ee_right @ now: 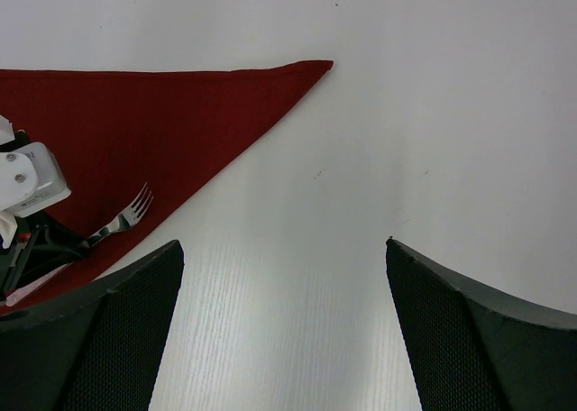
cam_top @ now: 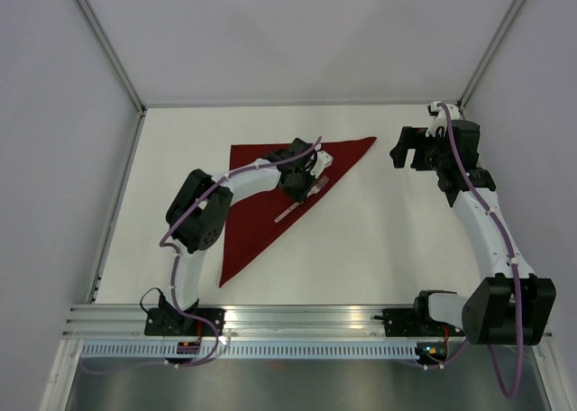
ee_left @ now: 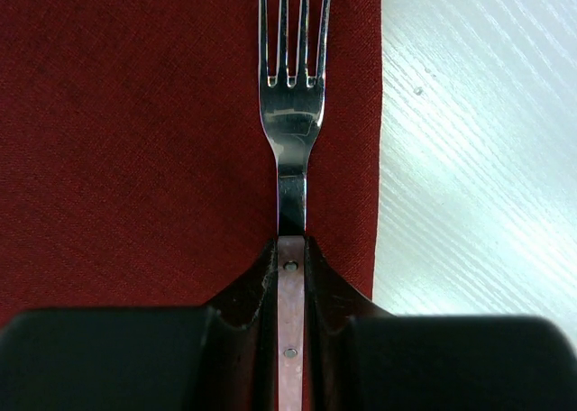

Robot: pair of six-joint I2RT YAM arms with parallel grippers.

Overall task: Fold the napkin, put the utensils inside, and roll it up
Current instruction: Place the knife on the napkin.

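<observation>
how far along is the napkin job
Done: the napkin lies folded into a triangle. In hand: the left hand is shut on the fork by its handle, tines near the napkin's long edge. The right hand is open over the table, past the napkin's corner. Left: let go of the fork and roll up; no roll has started.

Maroon napkin (cam_top: 252, 222), folded into a triangle, lies flat; silvery fork (ee_left: 290, 132) rests by its long edge.
</observation>
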